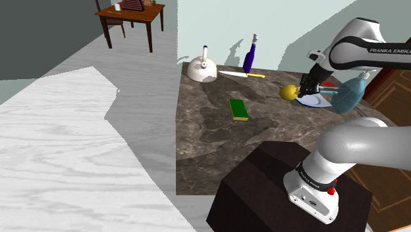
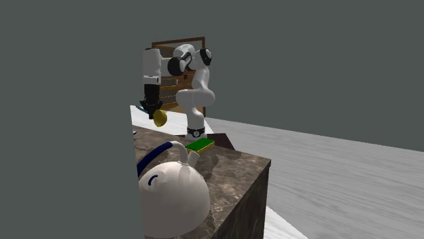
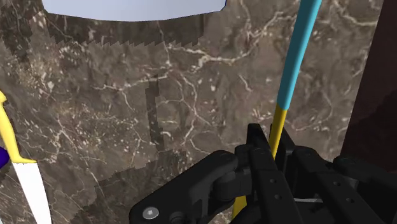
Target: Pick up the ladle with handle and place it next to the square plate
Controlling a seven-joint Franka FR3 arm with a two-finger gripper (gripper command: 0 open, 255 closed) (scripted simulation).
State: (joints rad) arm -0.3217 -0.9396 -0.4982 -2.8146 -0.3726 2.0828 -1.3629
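My black gripper [image 1: 308, 84] is shut on the ladle's thin handle [image 3: 294, 63], which is yellow near the fingers and teal further out. The ladle's yellow bowl [image 1: 288, 92] hangs just off the counter, close to the pale square plate [image 1: 313, 101]. In the second exterior view the gripper [image 2: 151, 106] points down and the yellow bowl [image 2: 160, 118] hangs below it, above the marble counter. In the wrist view the gripper [image 3: 275, 143] clasps the yellow part of the handle, and the plate's pale edge [image 3: 133, 9] lies ahead of the gripper on the marble.
On the marble counter [image 1: 211, 138] lie a green sponge [image 1: 238, 109], a yellow-handled knife [image 1: 240, 74], a white kettle [image 1: 203, 68] and a blue bottle [image 1: 249, 59]. A translucent teal flask [image 1: 349, 93] stands beside the plate. A wooden table [image 1: 132, 16] stands far back.
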